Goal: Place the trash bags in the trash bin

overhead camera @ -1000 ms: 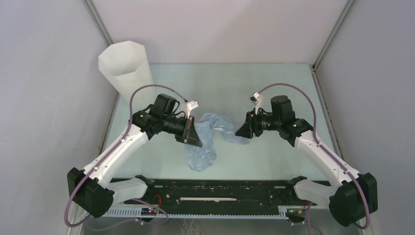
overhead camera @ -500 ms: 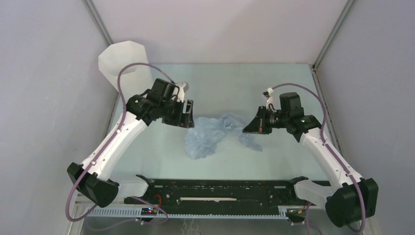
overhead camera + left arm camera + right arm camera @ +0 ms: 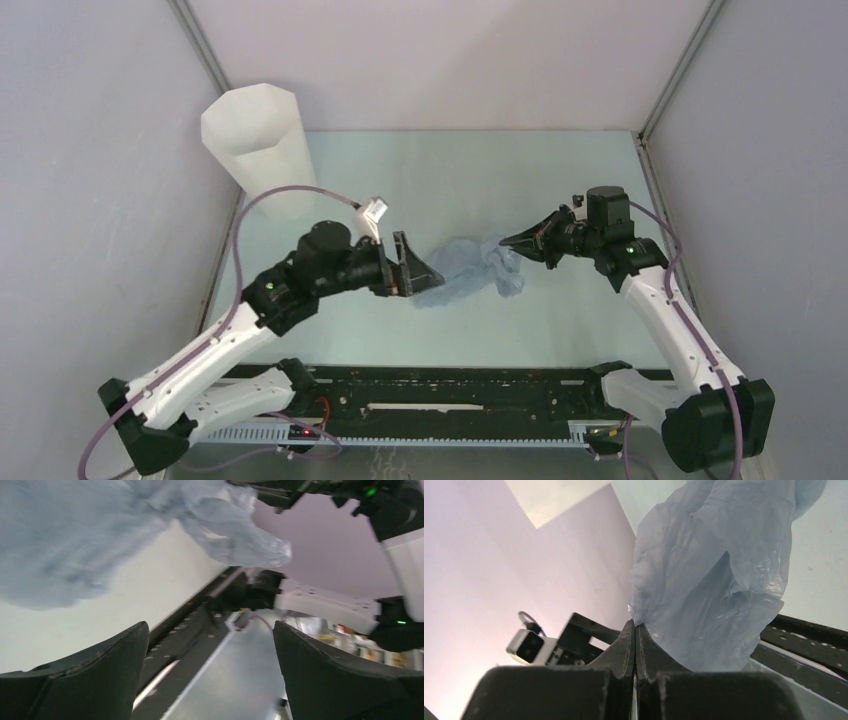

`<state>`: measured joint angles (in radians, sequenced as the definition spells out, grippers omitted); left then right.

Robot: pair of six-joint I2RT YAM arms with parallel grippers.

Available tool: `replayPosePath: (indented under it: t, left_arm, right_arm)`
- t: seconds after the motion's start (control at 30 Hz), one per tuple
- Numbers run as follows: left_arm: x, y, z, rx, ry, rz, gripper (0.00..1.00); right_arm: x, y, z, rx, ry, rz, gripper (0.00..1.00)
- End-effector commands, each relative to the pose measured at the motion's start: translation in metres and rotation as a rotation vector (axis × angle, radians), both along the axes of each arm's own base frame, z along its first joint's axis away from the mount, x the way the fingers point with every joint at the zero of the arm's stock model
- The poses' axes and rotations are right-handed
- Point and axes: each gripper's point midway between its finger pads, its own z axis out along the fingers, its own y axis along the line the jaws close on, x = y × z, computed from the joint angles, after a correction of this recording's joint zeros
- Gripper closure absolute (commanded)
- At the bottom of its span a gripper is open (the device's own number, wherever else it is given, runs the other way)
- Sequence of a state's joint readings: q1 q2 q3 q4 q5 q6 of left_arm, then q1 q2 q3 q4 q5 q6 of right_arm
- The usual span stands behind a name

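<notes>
Readable text: none in any view.
Trash bag [image 3: 466, 268]: crumpled film; no lettering can be made out on it.
Trash bin [image 3: 255, 140]: plain faceted walls; no label or number legible.
Left arm [image 3: 225, 340]: no brand or marking legible on its white and black housings.
Right arm [image 3: 672, 322]: no brand or marking legible.
White tag [image 3: 373, 210]: sits on the left arm's cable; too small to read.
Surface [image 3: 480, 170]: no printed signs or markings legible.
</notes>
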<state>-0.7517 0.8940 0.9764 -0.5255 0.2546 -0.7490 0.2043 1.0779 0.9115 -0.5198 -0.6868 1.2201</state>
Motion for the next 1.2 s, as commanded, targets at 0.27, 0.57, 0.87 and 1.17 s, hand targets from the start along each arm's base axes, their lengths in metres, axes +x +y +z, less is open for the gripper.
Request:
replayPosePath:
  t: [0.27,0.57,0.87,1.17]
  left_arm:
    - [-0.002,-0.111,0.045,0.01,0.051,-0.06,0.0]
    - [-0.016,-0.12,0.008,0.267,0.022,-0.205,0.02]
    - [-0.024,-0.139,-0.016,0.306,-0.006,-0.271,0.02]
    - [0.008,-0.116,-0.023,0.41,-0.048,-0.103,0.25]
  right_arm:
    - [-0.007,-0.003,0.024,-0.066,-0.084,-0.174,1.0]
    - [-0.007,-0.006,0.027,-0.1,-0.141,-0.172,1.0]
    - [-0.008,0.0,0.038,-0.12,-0.188,-0.149,1.0]
    - [-0.016,0.007,0.037,-0.119,-0.189,-0.115,1.0]
